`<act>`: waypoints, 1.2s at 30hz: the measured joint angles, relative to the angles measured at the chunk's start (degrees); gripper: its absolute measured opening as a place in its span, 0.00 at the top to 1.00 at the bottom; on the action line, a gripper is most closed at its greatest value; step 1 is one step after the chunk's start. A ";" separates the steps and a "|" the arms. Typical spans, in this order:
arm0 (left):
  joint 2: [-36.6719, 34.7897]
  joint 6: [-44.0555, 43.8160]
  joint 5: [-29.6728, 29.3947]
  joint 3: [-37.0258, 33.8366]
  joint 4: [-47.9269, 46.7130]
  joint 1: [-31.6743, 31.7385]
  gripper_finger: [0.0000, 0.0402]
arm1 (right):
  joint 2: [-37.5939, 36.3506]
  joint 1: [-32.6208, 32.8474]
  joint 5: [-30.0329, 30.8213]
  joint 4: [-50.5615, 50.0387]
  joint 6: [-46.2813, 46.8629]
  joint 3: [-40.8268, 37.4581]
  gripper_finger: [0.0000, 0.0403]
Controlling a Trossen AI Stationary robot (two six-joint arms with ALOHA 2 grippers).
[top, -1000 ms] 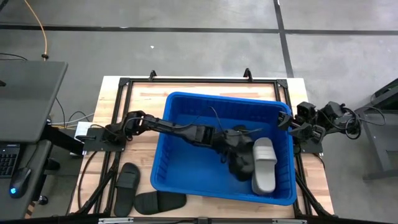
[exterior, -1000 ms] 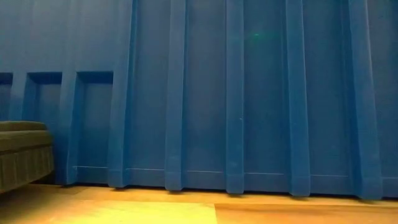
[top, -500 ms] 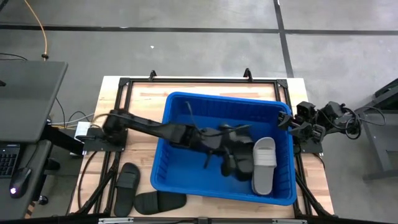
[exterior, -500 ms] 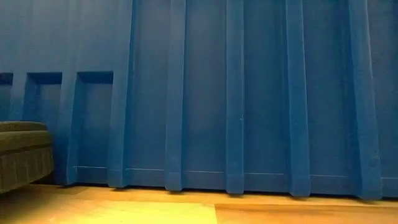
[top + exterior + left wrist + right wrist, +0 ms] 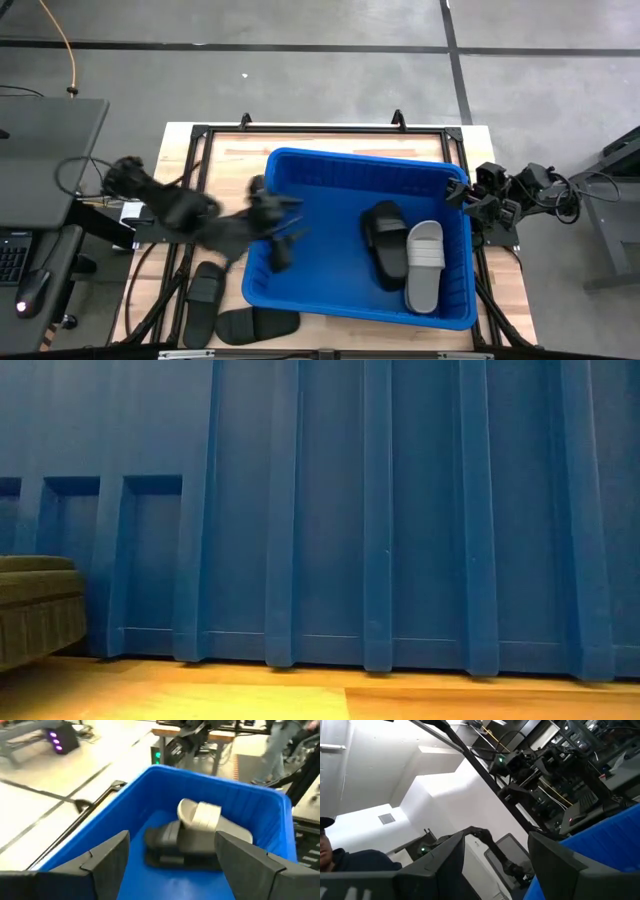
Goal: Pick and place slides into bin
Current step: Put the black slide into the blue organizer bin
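The blue bin stands on the table's middle and right. In it a black slide lies flat next to a light grey slide; both also show in the left wrist view, the black slide and the grey slide. Two more black slides lie on the table near the front left. My left gripper is open and empty, over the bin's left wall. My right gripper is open and empty at the table's right edge.
The bin's ribbed wall fills the low view, with the edge of a slide at its left on the wood. A black frame runs round the table. A person's cap and shoulder show in the room.
My left gripper has let go of the black slide inside the bin and has drawn back fast toward the table's left edge, out to the bin's left wall. The black slide now lies in the bin beside the grey slide.
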 joint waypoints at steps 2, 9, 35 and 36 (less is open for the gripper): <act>-4.93 -3.92 -4.37 -6.90 -0.21 -2.96 0.30 | 0.00 -0.02 0.16 0.03 -0.03 0.02 0.49; -19.92 -21.43 -8.25 -28.15 0.29 -10.36 0.30 | 0.06 -0.02 1.43 -3.03 0.60 0.01 0.49; -51.36 -40.83 -6.76 -56.97 -13.87 -44.57 0.30 | 0.17 0.01 13.11 -18.88 12.06 0.02 0.49; -52.58 -40.92 -6.45 -59.11 -11.74 -45.14 0.30 | 0.17 0.01 14.26 -18.88 12.42 0.02 0.49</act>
